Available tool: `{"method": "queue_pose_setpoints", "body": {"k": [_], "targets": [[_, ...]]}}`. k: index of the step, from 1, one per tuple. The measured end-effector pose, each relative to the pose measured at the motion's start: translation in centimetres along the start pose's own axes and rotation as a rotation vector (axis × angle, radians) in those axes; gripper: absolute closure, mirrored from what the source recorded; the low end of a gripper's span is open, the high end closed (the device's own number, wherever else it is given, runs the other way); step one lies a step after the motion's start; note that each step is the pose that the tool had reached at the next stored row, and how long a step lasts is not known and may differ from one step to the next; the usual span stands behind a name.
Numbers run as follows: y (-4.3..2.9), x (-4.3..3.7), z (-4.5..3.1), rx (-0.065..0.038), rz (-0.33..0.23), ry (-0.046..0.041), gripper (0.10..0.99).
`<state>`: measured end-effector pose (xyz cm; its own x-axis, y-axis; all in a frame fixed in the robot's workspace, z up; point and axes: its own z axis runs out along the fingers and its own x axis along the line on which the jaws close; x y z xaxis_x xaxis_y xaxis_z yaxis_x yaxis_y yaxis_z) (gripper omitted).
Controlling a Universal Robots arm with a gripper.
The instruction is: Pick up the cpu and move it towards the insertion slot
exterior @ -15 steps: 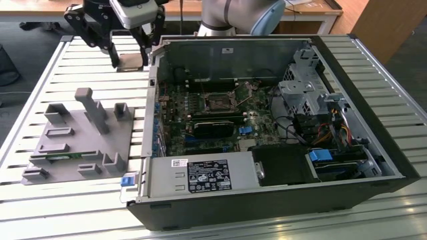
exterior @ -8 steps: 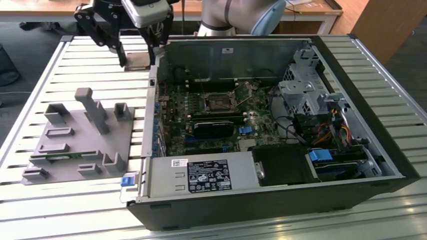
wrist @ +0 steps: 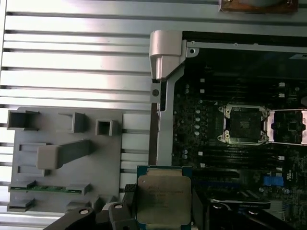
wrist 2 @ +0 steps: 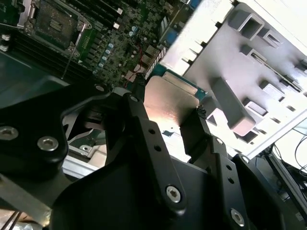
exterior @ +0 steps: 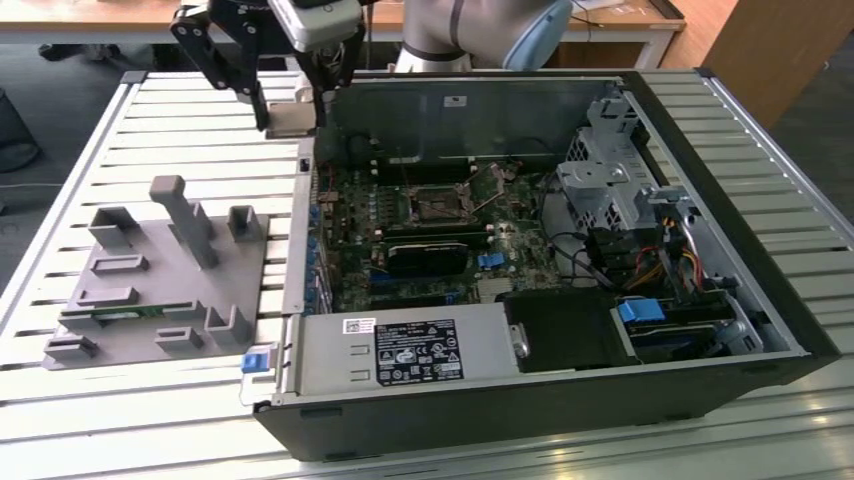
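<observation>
My gripper (exterior: 287,108) is shut on the cpu (exterior: 290,118), a flat silver square with a pale rim. It hangs in the air over the far corner of the open computer case, on the exterior view's left. In both wrist views the cpu (wrist: 163,199) (wrist 2: 170,103) sits between my black fingers (wrist 2: 136,129). The insertion slot (exterior: 434,205) is a dark square socket with a silvery frame on the motherboard inside the case. It also appears in both wrist views (wrist: 244,124) (wrist 2: 53,21), some way off from the cpu. Its metal cover (wrist: 290,127) is swung open.
A grey plastic tray (exterior: 160,270) with upright posts lies on the slatted table (exterior: 200,110) on the exterior view's left, holding a thin green strip (wrist: 48,188). The case wall (wrist: 165,81) stands between tray and motherboard. A power supply (exterior: 400,350), drive cage (exterior: 614,190) and cables crowd the case.
</observation>
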<state>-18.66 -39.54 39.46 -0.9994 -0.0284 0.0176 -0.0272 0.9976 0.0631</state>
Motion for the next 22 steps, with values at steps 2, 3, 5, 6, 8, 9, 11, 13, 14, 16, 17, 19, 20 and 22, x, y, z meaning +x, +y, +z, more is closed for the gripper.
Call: {"method": "queue_pose_setpoints", "body": {"k": [2, 3, 5, 6, 8, 9, 11, 13, 14, 16, 17, 19, 20, 22], "targets": [[0.12, -0.34, -0.01, 0.000, 0.000, 0.0001, 0.545], [0.18, -0.52, 0.00, 0.000, 0.000, 0.0001, 0.545], [0.32, -0.86, 0.00, 0.000, -0.001, 0.0001, 0.545], [0.39, -1.03, 0.00, 0.000, -0.001, 0.0001, 0.545], [0.54, -1.36, 0.00, 0.000, -0.001, 0.0002, 0.545], [0.63, -1.51, 0.01, 0.000, -0.001, 0.0002, 0.545], [0.81, -1.82, 0.02, 0.000, -0.002, 0.0001, 0.545], [1.00, -2.13, 0.02, 0.000, -0.002, 0.0002, 0.545], [1.09, -2.28, 0.03, 0.000, -0.002, 0.0001, 0.545], [1.28, -2.57, 0.03, 0.000, -0.002, 0.0002, 0.545], [1.38, -2.72, 0.03, 0.000, -0.002, 0.0002, 0.545], [1.57, -3.01, 0.04, 0.000, -0.002, 0.0003, 0.545], [1.67, -3.17, 0.04, 0.000, -0.002, 0.0002, 0.545], [1.85, -3.47, 0.05, 0.000, -0.003, 0.0002, 0.545]]}}
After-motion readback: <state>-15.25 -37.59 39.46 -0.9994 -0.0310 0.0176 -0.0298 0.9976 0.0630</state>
